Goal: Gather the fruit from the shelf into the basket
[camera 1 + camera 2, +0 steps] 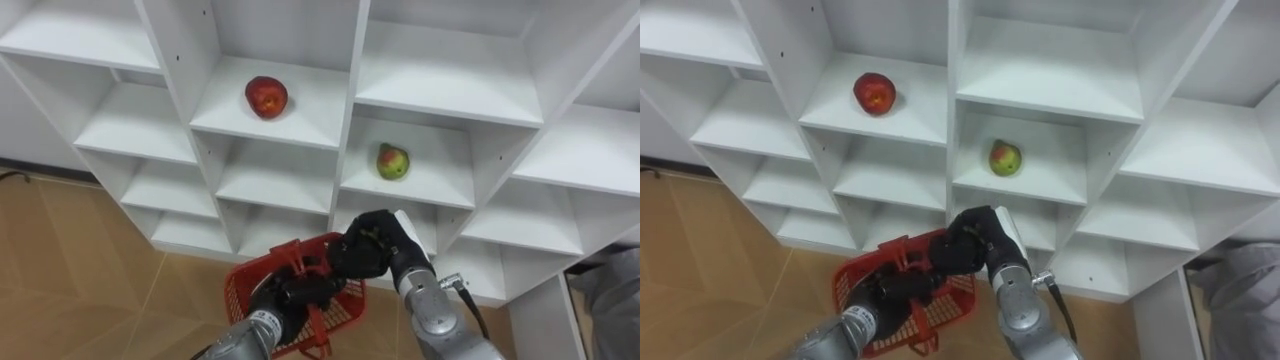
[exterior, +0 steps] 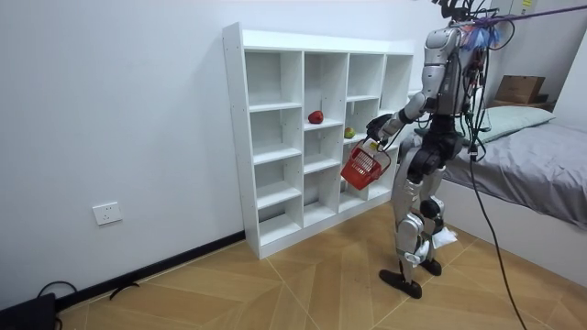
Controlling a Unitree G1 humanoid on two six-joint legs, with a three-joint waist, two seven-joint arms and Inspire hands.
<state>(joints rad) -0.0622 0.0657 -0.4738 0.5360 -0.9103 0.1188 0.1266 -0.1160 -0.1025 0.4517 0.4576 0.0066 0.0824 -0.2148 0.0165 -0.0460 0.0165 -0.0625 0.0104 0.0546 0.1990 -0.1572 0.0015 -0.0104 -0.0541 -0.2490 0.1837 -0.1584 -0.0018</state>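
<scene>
A red apple (image 1: 266, 97) lies on a shelf of the white closet (image 1: 440, 75), in a middle compartment. One compartment to the right and slightly lower sits a green-and-red fruit (image 1: 392, 161). Below them hangs a red mesh basket (image 1: 345, 305), and my left hand (image 1: 300, 292) is shut on its handle. My right hand (image 1: 375, 245) hovers over the basket's far rim, just under the green fruit's shelf. Its fingers are curled, and I see nothing in them. I can see only partly inside the basket.
I stand upright on a wood floor, facing the closet (image 2: 275, 137), with the basket (image 2: 365, 166) held out in front. A bed (image 2: 541, 165) lies behind me at the room view's right. The other compartments look bare.
</scene>
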